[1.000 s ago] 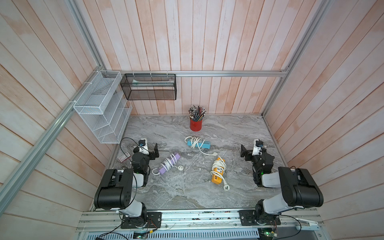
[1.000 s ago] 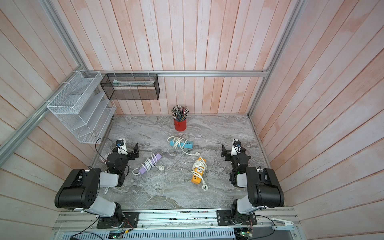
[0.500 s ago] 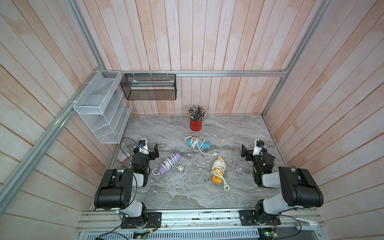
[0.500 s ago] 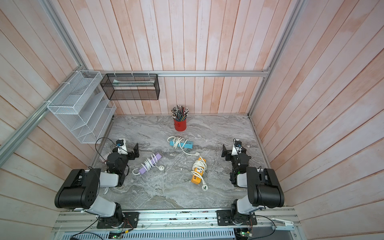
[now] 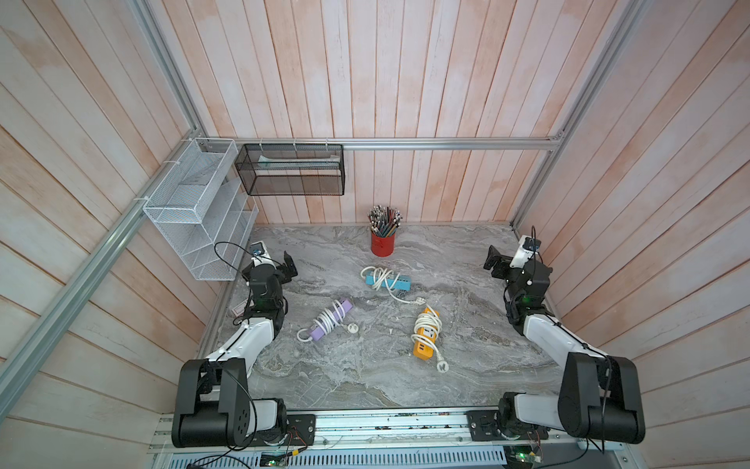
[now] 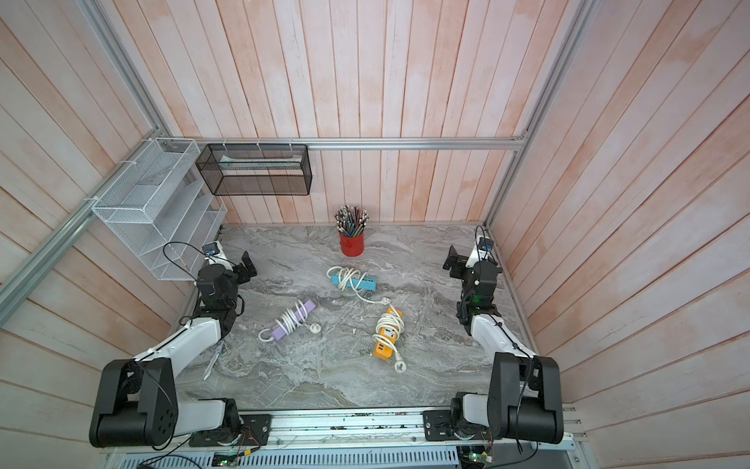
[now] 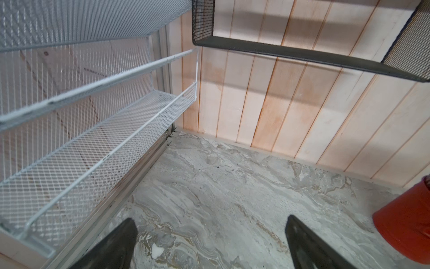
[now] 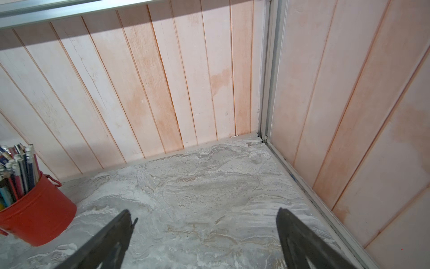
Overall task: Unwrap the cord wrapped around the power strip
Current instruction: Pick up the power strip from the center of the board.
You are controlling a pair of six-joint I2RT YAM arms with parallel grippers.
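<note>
Wrapped purple power strip (image 5: 318,329), jaws wide

We see a grey counter (image 5: 365,381) veined in white and tan, like marble. Near the middle of the frame in both top views lie a lilac power strip (image 5: 316,332), a blue power strip (image 5: 400,282) and an orange power strip (image 5: 423,349), each wound in a white cord (image 5: 330,318). Above them, a red cup (image 5: 382,245) holds pencils (image 5: 384,215) of mixed colours. At the upper left hang a white mesh rack (image 5: 195,227) and a black mesh basket (image 5: 292,178). The wall planks (image 5: 406,81) are pale whitewash over pinkish-orange grain.
</note>
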